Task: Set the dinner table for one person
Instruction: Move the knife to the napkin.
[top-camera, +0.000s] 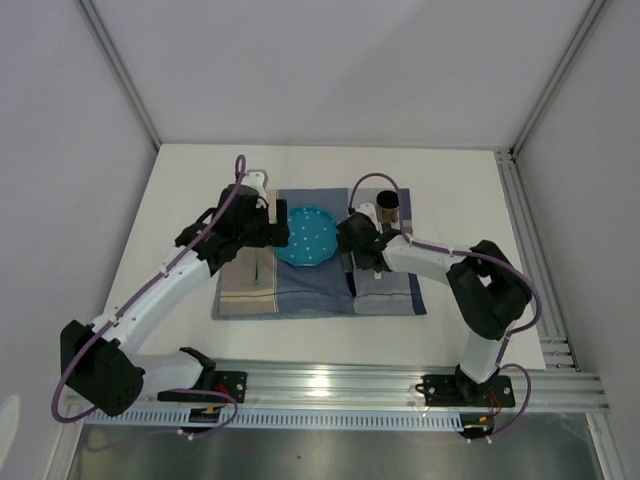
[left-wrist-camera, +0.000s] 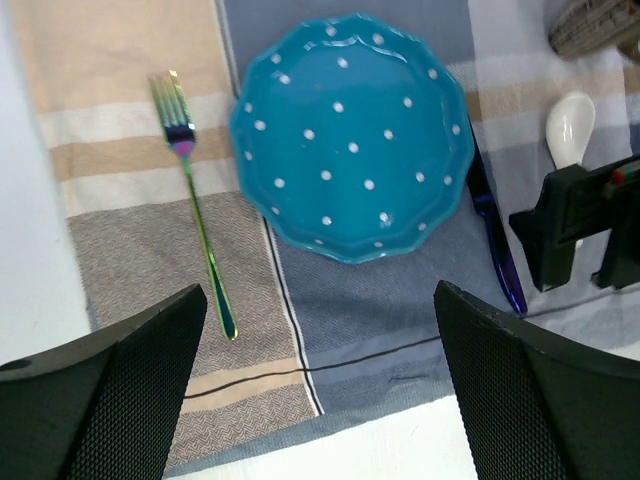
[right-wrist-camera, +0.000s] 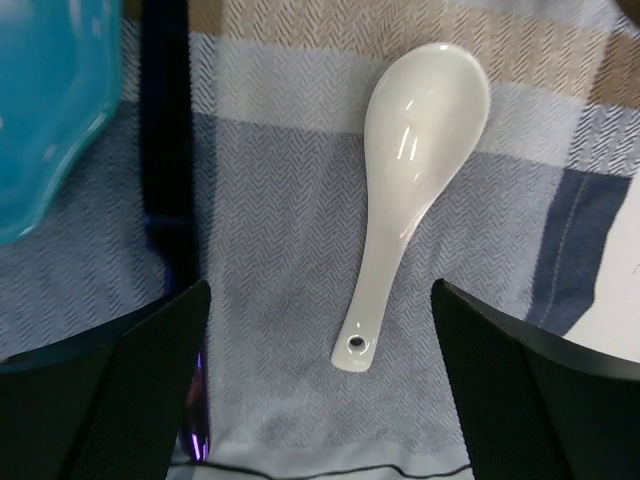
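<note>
Now left hand (left-wrist-camera: 318, 300) and right hand (right-wrist-camera: 320, 295) gape released over placemat (top-camera: 310, 292) on dinner table (top-camera: 180, 200).

Plate (left-wrist-camera: 350, 140) is teal with white dots, spoon (right-wrist-camera: 410, 180) white, fork (left-wrist-camera: 195, 200) iridescent, placemat (left-wrist-camera: 130, 60) blue-and-beige checked

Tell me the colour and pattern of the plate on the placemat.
The plate is turquoise with small white dots, clearest in the left wrist view.

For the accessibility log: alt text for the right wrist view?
A white soup spoon lies free on a blue-and-beige checked placemat, between the open fingers of the right hand. To its left lie a dark blue knife and the scalloped edge of a teal plate.
</note>
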